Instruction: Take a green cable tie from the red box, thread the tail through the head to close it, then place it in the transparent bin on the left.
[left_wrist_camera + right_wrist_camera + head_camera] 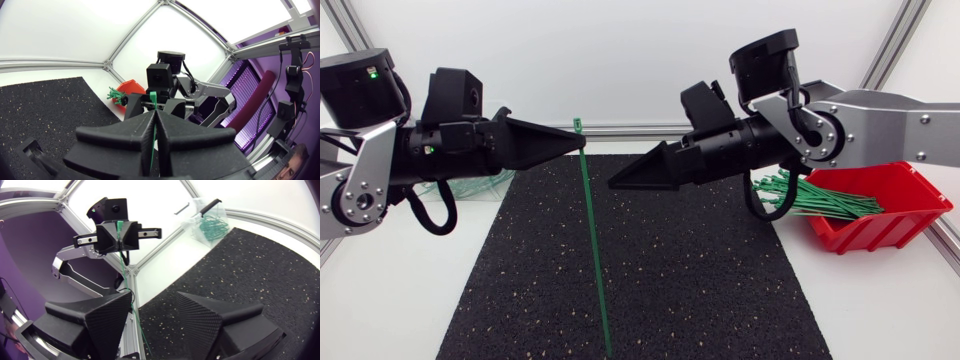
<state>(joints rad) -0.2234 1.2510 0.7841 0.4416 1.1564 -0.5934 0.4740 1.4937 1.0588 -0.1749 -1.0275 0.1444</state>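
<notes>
The green cable tie [592,230] is held up above the black mat [700,280], pinched just below its head [577,124] by the left gripper [578,143], whose two wedge fingers are seen in the left wrist view to be pressed together on the strap from both sides. In the head view the tie is stretched out straight. Its long axis runs from the head at the top, beside the gripper's tip, down to the tail below, slanted slightly toward the right arm's side. The tail is free and has not been threaded through the head. In the right wrist view the strap is seen hanging down from the clenched left gripper. The right gripper [616,184] is held just beside the tie without touching it, its tip pointed at the upper part of the strap. Its fingers [100,317] are spread apart with nothing between them. The red box [880,205] is set on the white table [400,300] under the right arm, with a bundle of loose green ties [810,195] spilling over its rim. The transparent bin [190,224], with green ties inside it, is placed beyond the mat's far corner on the left arm's side.
</notes>
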